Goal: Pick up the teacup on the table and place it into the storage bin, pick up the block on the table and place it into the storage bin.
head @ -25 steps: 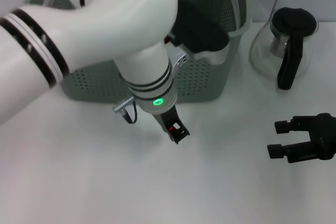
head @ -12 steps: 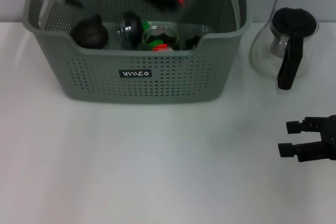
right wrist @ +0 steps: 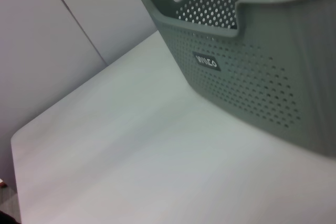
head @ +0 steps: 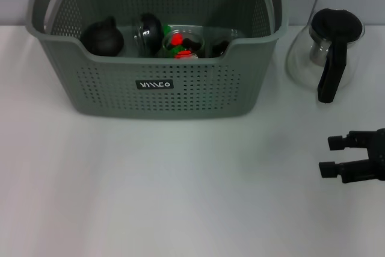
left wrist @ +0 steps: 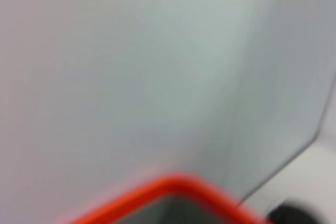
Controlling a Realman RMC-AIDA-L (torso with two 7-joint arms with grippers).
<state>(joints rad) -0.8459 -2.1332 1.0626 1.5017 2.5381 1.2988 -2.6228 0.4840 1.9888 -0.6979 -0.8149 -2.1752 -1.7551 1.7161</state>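
The grey-green storage bin stands at the back middle of the table, and the right wrist view shows its labelled wall. Inside it a clear glass teacup rests near the front wall, with a small red and green block showing in it. My right gripper hovers low over the table at the right edge, open and holding nothing. My left gripper is out of the head view. The left wrist view shows a wall and an orange handle clip.
Also in the bin are a black teapot and a dark round lid. A glass kettle with a black handle stands right of the bin. The white table stretches in front of the bin.
My left arm, which covered the bin's front a second ago, has risen over the bin and left the head view. The right gripper has drifted slightly to the right.
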